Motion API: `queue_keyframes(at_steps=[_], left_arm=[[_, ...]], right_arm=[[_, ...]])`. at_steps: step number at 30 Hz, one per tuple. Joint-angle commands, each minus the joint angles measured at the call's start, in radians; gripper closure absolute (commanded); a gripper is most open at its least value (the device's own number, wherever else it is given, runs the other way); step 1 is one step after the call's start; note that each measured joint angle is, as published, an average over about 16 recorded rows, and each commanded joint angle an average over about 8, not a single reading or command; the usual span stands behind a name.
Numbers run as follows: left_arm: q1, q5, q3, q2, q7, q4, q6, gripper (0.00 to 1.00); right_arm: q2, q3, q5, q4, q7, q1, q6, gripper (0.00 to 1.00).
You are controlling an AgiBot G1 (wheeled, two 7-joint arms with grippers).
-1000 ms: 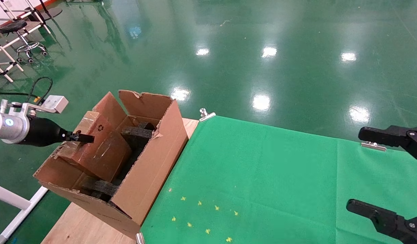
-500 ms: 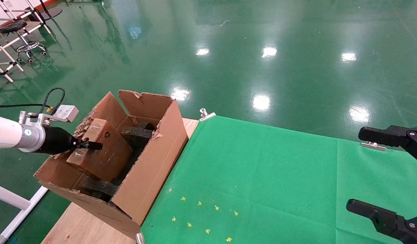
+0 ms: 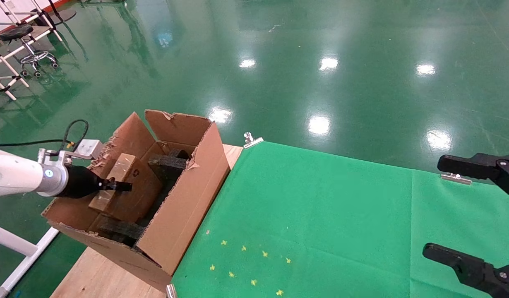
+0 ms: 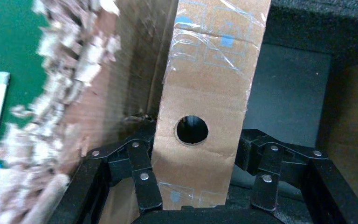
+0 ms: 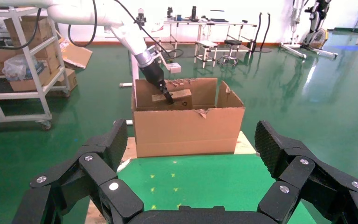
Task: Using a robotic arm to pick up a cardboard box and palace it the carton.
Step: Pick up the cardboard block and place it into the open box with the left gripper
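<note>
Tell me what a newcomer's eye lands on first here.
First, the left gripper shut on the cardboard box, holding it tilted inside the carton among the foam blocks. The carton stands at the left end of the table, beside the green cloth. The right gripper hangs open, idle, at the right.

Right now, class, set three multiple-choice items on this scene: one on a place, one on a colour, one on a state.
1. Where is the cardboard box?
A. inside the carton
B. on the green cloth
C. on the floor

2. What colour are the foam blocks in the carton?
A. white
B. dark grey
C. yellow

3. How is the left claw?
A. open and empty
B. shut on the cardboard box
C. out of view

Answers: 1 A, carton walls surround it; 2 B, dark blocks show beside the box; 3 B, its fingers press both sides of the box. The right claw hangs open over the cloth.
</note>
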Motion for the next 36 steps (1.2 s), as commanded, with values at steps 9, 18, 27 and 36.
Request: queue_keyframes(at_steps=[9,18,27,36], left_arm=[[0.037,-0.017,-0.012,0.011,-0.019,-0.001,-0.027,0.18],[0.036,-0.019,-0.013,0.010,-0.021,0.000,-0.026,0.00],[0.028,-0.017,-0.012,0.007,-0.030,0.004,-0.020,0.00],[0.011,-0.013,-0.008,0.007,-0.033,0.001,-0.017,0.00]], right_arm=[[0.000,0.000,0.000,0.000,0.000,0.000,0.000,0.00],[0.000,0.000,0.000,0.000,0.000,0.000,0.000,0.00],[0.000,0.000,0.000,0.000,0.000,0.000,0.000,0.00],[0.000,0.000,0.000,0.000,0.000,0.000,0.000,0.00]])
